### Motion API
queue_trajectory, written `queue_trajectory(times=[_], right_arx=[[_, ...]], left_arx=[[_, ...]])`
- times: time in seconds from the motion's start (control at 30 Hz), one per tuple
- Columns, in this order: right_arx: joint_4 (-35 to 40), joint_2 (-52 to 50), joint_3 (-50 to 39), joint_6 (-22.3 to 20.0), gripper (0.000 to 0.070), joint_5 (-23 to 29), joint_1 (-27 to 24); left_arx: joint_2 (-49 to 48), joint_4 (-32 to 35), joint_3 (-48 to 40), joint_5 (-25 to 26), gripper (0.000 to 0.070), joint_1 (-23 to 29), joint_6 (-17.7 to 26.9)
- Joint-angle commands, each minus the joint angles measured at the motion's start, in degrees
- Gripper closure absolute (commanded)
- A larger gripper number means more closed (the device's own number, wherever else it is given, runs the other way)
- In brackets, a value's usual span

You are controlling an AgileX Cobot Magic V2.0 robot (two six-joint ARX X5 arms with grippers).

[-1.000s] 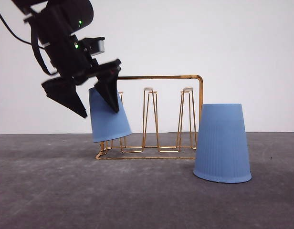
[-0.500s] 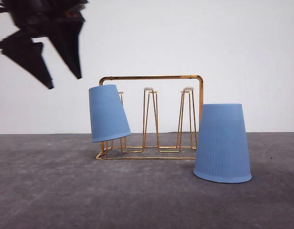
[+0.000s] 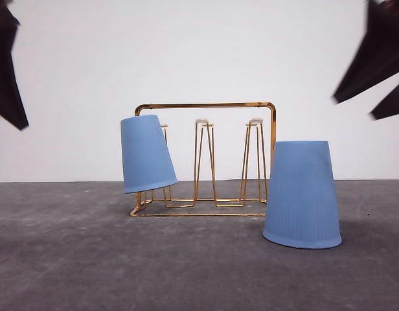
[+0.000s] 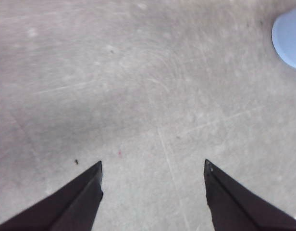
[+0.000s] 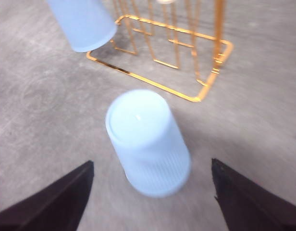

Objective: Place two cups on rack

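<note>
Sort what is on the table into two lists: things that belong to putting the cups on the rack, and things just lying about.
Belongs to the job:
- tilted cup, hung upside down on the rack's left end
- standing cup, upside down on the table, off the rack
- rack
- left gripper, open
- right gripper, open, above the standing cup

Just lying about:
- nothing; table

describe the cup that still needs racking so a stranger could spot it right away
Find the gold wire rack on the grey table. Just off its right end a light-blue ribbed cup stands upside down on the table. Its twin hangs tilted on the rack's left prong.
</note>
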Motion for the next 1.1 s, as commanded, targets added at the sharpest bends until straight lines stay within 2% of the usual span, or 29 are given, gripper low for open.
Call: queue_trajectory(times=[0.0, 0.23, 0.43, 0.5, 0.53, 0.6, 0.73, 0.9, 1.07], right_arx=[[3.22, 3.65, 0.63, 0.65, 0.0152, -0.11, 1.52], [15.37, 16.99, 0.63, 0.22, 0.0126, 3.6, 5.35], [21.45, 25.47, 0.63, 0.52, 0.0134, 4.54, 5.74], [21.46, 26.68, 0.64, 0.92, 0.0216, 4.47, 5.74], [21.11, 26.85, 0.65, 1.08, 0.0283, 4.47, 5.74], [18.66, 26.45, 1.19, 1.69, 0.0357, 4.43, 5.73], [7.48, 24.15, 5.94, 3.72, 0.0361, 4.56, 5.65], [-9.4, 23.77, 18.06, 3.65, 0.0361, 5.01, 5.65], [-14.41, 23.77, 27.91, 3.57, 0.036, 7.92, 5.66]], left_arx=[[-0.22, 0.56, 0.57, -0.27, 0.0317, -0.15, -1.15], [-0.76, 0.58, 0.59, -0.25, 0.0317, -0.17, -1.63], [-0.76, 0.6, 0.59, -0.25, 0.0317, -0.17, -1.61], [-0.76, 0.61, 0.59, -0.25, 0.0317, -0.17, -1.61], [-0.76, 0.64, 0.59, -0.25, 0.0317, -0.17, -1.61], [-0.76, 0.65, 0.59, -0.25, 0.0317, -0.17, -1.63], [-0.76, 0.65, 0.59, -0.25, 0.0317, -0.17, -1.61], [-0.76, 1.05, 0.59, -0.25, 0.0317, -0.17, -1.61], [-0.76, 1.21, 0.59, -0.25, 0.0317, -0.17, -1.6]])
